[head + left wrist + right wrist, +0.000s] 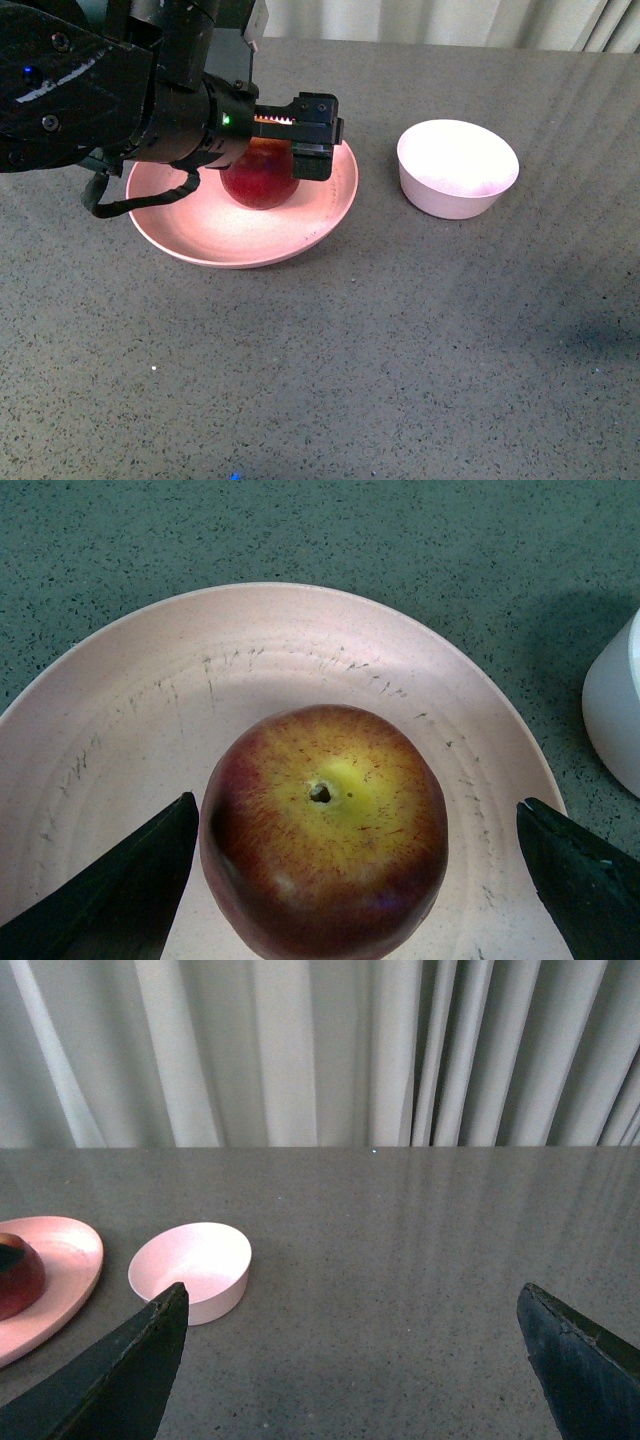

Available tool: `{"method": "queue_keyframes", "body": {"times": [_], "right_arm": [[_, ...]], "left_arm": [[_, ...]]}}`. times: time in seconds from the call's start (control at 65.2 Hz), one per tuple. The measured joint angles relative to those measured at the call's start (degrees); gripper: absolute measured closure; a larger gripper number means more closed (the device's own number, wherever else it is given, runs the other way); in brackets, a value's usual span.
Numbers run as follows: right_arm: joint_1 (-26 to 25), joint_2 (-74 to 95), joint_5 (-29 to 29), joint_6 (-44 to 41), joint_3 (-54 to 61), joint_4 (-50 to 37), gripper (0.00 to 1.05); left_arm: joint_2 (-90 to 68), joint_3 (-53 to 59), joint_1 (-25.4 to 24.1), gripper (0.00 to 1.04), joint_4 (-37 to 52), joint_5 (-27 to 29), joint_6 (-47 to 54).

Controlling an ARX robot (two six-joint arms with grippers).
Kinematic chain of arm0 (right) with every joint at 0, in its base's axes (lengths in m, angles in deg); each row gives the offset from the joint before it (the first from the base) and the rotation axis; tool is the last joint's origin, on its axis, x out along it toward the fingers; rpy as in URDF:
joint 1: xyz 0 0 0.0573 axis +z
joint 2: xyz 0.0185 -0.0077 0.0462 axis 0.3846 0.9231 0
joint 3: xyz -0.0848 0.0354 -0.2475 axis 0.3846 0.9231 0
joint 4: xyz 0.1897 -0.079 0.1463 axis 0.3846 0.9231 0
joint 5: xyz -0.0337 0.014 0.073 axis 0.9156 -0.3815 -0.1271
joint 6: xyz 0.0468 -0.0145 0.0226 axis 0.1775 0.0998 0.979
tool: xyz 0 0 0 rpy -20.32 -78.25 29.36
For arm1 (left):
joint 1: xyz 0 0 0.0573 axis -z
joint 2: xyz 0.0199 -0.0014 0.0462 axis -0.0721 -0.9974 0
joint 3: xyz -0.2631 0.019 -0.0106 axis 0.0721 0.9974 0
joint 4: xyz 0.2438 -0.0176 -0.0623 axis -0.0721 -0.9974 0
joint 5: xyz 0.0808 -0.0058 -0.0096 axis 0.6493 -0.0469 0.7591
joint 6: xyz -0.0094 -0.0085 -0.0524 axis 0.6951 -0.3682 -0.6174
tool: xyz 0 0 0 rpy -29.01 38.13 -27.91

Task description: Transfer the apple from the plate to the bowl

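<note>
The dark-red apple (262, 180) with a yellow patch round its stem sits in the middle of the wide pink plate (330, 205). My left gripper (305, 140) hangs open just above the apple. In the left wrist view the apple (325, 870) lies between the two spread fingertips (120, 895), apart from both, on the plate (130, 710). The small pale bowl (458, 168) stands empty to the right of the plate; its wall shows in the left wrist view (615, 720). My right gripper (350, 1360) is open and empty over bare table; its view shows the bowl (192, 1268), the plate (60, 1270) and the apple's edge (18, 1278).
The grey speckled table (400, 350) stretches round plate and bowl. A pale pleated curtain (320, 1050) hangs behind the table's far edge. My left arm's black body (90, 90) covers the table's far left.
</note>
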Motion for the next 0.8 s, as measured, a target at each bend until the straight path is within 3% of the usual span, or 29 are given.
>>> {"method": "queue_keyframes", "body": {"times": [0.322, 0.429, 0.521, 0.797], "right_arm": [[0.0, 0.0, 0.0, 0.0, 0.0, 0.0, 0.09], [0.0, 0.0, 0.0, 0.0, 0.0, 0.0, 0.09], [0.0, 0.0, 0.0, 0.0, 0.0, 0.0, 0.09], [0.0, 0.0, 0.0, 0.0, 0.0, 0.0, 0.09]], "left_arm": [[-1.4, -1.1, 0.4, 0.09, -1.0, 1.2, 0.2], [-1.4, -1.2, 0.6, 0.27, -1.2, 1.6, 0.5], [-1.4, -1.2, 0.8, 0.35, -1.2, 1.6, 0.5], [0.9, -1.2, 1.2, 0.38, -1.6, 0.7, 0.0]]}}
